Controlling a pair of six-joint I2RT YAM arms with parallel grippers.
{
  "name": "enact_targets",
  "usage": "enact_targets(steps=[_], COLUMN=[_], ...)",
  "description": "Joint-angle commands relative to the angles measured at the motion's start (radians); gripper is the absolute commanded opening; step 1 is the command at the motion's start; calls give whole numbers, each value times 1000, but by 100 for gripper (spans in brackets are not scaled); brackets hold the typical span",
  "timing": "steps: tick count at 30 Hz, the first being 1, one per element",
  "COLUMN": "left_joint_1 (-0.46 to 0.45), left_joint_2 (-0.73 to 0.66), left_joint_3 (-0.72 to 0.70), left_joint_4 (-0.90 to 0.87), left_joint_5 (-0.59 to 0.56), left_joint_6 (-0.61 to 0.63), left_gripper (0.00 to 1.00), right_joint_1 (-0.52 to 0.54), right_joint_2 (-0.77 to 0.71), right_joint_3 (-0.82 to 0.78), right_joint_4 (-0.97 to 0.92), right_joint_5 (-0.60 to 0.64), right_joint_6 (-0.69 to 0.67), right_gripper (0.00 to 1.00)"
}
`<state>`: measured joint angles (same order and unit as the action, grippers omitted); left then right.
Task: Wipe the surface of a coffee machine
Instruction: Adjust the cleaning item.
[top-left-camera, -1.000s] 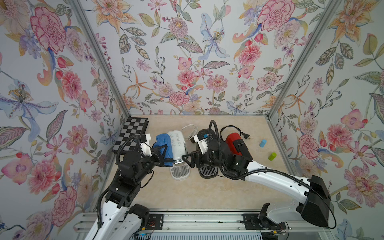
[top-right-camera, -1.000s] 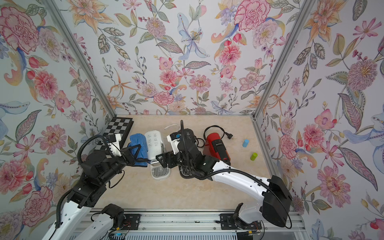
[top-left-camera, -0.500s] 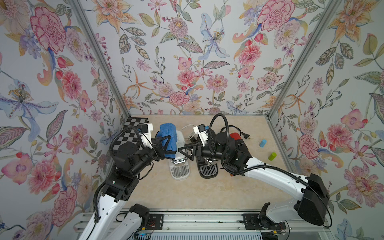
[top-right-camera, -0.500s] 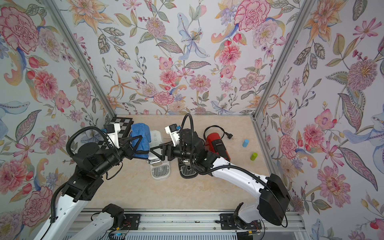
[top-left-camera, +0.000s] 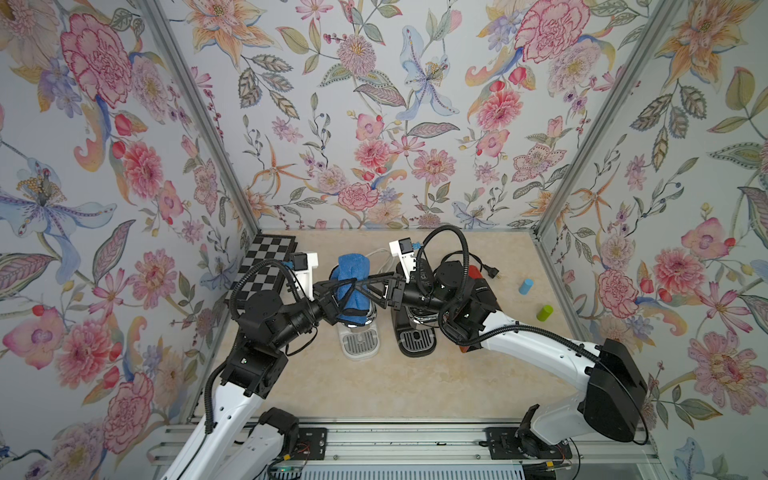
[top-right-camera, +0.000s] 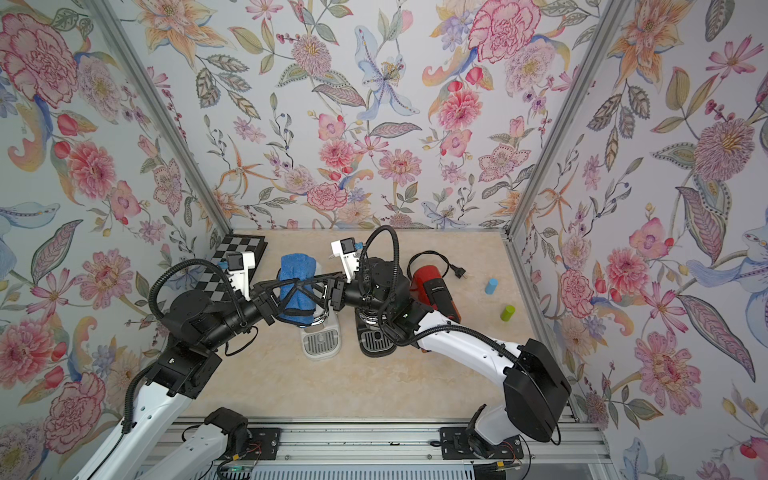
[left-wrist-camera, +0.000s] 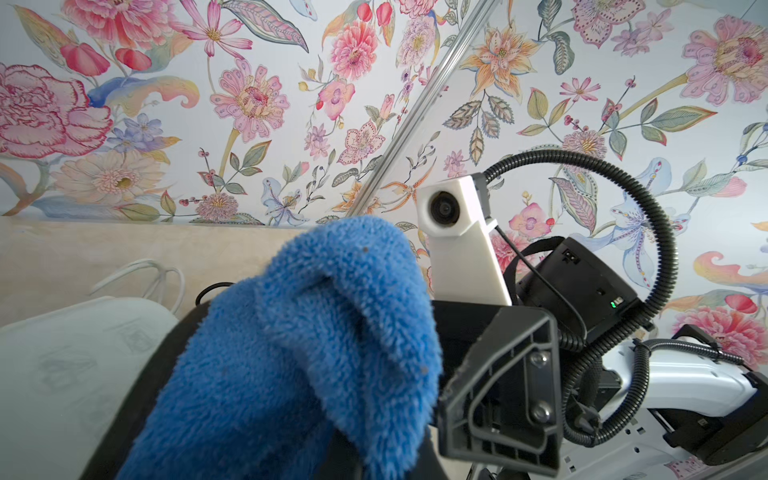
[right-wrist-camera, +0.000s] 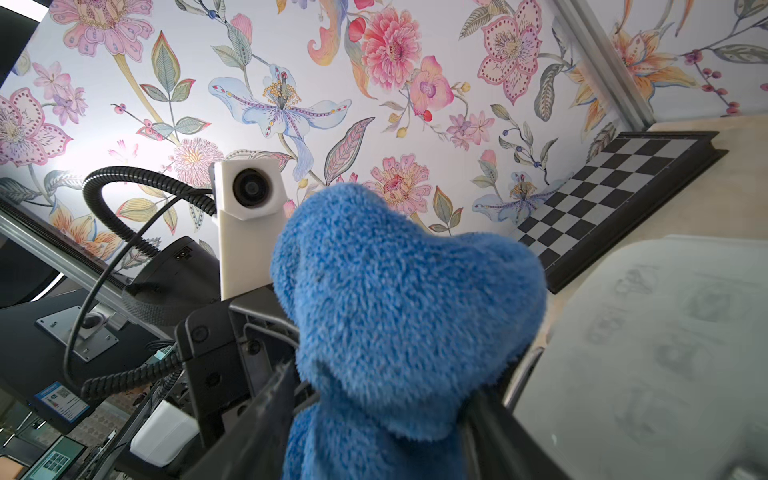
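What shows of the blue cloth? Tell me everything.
The blue cloth is fluffy terry-like fabric, bunched into a thick folded wad with a rounded lobe uppermost. The left gripper is shut on it; the right gripper reaches in from the opposite side, its fingers flanking it, grip unclear. It hangs over the top of the white coffee machine; whether it touches cannot be told.

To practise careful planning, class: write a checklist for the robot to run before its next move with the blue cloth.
1. Grip of left hand on blue cloth: ok, shut on it.
2. Grip of right hand on the cloth: cannot tell.
3. Cloth above white coffee machine: ok.
4. Cloth touching the machine's top: cannot tell.
5. Room between the hands: not ok, both crowd the cloth.
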<state>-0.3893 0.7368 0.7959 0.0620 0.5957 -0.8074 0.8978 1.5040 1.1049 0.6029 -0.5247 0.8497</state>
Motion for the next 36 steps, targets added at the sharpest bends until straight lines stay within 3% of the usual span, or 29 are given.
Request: enact_targets(steps=[1, 6, 13, 17, 23, 28, 32, 34, 36], left_joint_1=[-3, 33, 148, 160, 160, 158, 156, 157, 156], left_joint_2=[-5, -9, 8, 31, 44, 34, 36, 34, 33], left_joint_3=[-6, -31, -77, -90, -142, -169, -223, -241, -248], left_joint_4=[135, 199, 375, 456, 571, 578, 625, 631, 622], left_joint_5=[57, 79, 175, 201, 211, 210, 213, 207, 204], left_joint_6=[-64, -110, -253, -304, -380, -384, -406, -402, -382], left_gripper=[0, 0, 0, 0, 0, 0, 0, 9, 27], right_joint_1=[11, 22, 46, 53, 64, 49, 52, 53, 53], right_joint_2=[19, 30, 35, 40, 84, 105, 119, 116, 103], right_joint_3=[9, -11, -9, 5, 62, 73, 76, 69, 50], right_joint_4=[121, 243, 264, 251, 205, 210, 269, 267, 258], right_joint_5=[-65, -109, -143, -148, -154, -138, -149, -134, -109], right_joint_6=[60, 121, 136, 123, 107, 115, 152, 153, 149], right_gripper=[57, 49, 52, 52, 43, 26, 4, 0, 0])
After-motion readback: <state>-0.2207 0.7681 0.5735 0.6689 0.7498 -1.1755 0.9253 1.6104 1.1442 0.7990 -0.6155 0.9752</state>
